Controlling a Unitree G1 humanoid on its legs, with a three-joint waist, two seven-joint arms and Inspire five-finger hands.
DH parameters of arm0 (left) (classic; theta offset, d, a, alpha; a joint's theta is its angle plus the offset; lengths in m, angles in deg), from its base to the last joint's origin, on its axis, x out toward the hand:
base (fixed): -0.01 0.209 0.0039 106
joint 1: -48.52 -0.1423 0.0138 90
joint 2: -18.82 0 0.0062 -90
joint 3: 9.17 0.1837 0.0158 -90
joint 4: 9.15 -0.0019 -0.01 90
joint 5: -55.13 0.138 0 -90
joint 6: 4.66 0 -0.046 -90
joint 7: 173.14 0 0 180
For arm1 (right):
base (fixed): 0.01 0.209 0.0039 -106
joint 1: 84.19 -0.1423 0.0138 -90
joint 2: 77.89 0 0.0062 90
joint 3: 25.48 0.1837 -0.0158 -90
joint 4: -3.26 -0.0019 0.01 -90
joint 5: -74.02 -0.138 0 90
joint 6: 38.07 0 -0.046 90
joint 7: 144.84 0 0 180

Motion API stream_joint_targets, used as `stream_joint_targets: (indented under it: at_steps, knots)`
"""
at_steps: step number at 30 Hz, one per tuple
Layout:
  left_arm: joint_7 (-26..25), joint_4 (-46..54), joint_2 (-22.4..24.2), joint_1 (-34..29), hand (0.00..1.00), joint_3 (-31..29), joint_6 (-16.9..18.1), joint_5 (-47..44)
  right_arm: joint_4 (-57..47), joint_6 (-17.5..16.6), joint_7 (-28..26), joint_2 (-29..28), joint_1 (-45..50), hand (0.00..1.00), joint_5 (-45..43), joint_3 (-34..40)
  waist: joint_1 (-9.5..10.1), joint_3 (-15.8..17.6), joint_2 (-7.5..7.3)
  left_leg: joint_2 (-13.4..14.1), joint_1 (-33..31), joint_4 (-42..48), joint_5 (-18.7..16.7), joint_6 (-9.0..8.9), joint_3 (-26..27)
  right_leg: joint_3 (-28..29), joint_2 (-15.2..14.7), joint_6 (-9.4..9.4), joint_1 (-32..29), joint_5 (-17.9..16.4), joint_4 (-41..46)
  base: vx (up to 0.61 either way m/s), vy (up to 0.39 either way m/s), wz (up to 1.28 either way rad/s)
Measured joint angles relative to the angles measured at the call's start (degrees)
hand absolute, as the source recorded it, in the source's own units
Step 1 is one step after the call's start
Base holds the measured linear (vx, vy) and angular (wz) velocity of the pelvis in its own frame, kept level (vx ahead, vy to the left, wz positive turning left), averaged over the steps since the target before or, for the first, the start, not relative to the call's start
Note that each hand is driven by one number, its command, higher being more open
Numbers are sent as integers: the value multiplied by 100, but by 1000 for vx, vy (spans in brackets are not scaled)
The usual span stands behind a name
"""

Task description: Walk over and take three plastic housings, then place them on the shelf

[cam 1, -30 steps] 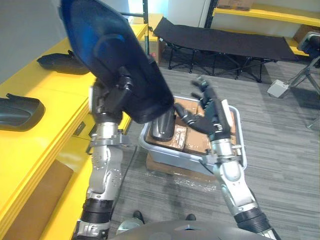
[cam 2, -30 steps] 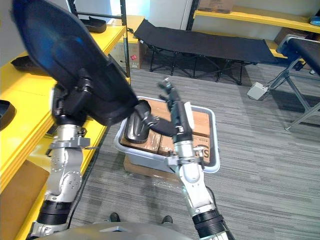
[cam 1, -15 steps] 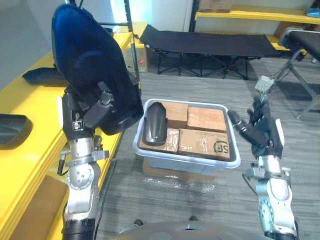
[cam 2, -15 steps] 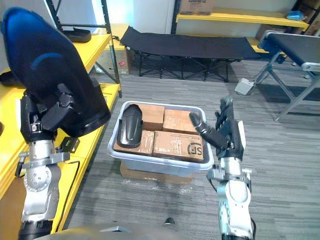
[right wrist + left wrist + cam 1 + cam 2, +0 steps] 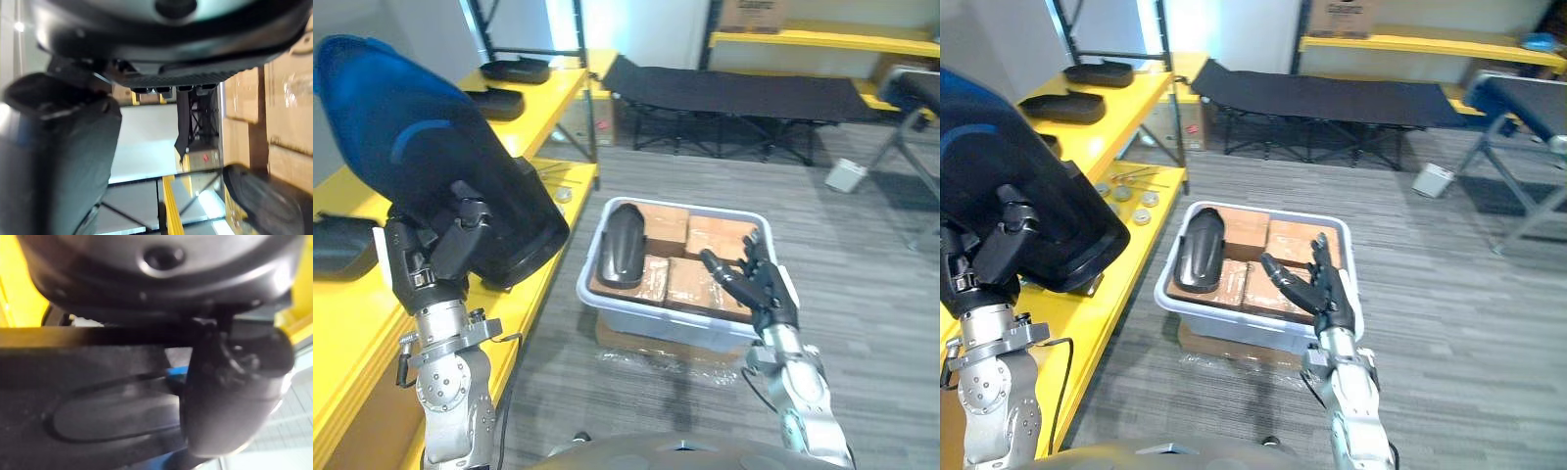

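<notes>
My left hand (image 5: 440,259) is shut on a large dark plastic housing (image 5: 431,166), held up and tilted over the yellow shelf (image 5: 352,323) at the left. In the left wrist view the housing's dark surface (image 5: 112,411) lies against the thumb (image 5: 230,396). A second, smaller black housing (image 5: 620,245) lies on cardboard boxes inside a grey bin (image 5: 656,311) on the floor. My right hand (image 5: 759,289) is open with straight fingers, hovering over the bin's near right corner and holding nothing. More housings (image 5: 514,70) (image 5: 337,245) rest on the shelf.
Several small round parts (image 5: 1126,191) lie on the shelf's lower level. A black folding cot (image 5: 734,93) stands behind the bin, with yellow racking (image 5: 822,39) beyond it. A white box (image 5: 847,174) sits on the grey floor at the far right.
The camera has swung, so the whole scene has shifted. My right hand has moved from beside the bin's right rim to over its near right corner. The left hand still holds its housing.
</notes>
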Motion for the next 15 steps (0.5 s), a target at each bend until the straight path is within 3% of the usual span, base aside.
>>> stream_joint_targets:
  at_steps: [4,10,12,15]
  knots:
    - [-187,192,141,-502,0,-423,-105,147,371,3,-12,314,-792,100,4,-216,437,9,4,-51,-220,0,123,21,-712,-728,-7,49,215,-80,6,26,-11,84]
    - [-135,306,484,-1239,0,-977,-105,130,669,197,10,563,-1761,100,-5,-786,1067,53,-61,-202,-349,14,149,-4,-1365,-1336,-73,104,484,-261,33,20,14,62]
    - [-86,415,600,-1402,0,-1010,-105,110,681,261,7,524,-1897,100,9,-1052,1197,71,-74,-225,-453,137,110,-7,-1455,-1450,-91,93,487,-303,71,17,19,33]
    - [151,519,647,-1476,0,-997,-104,105,705,460,-13,316,-1876,100,251,-1249,1174,156,-29,-255,-658,462,-46,134,-1473,-1822,-187,152,628,-433,312,23,38,65]
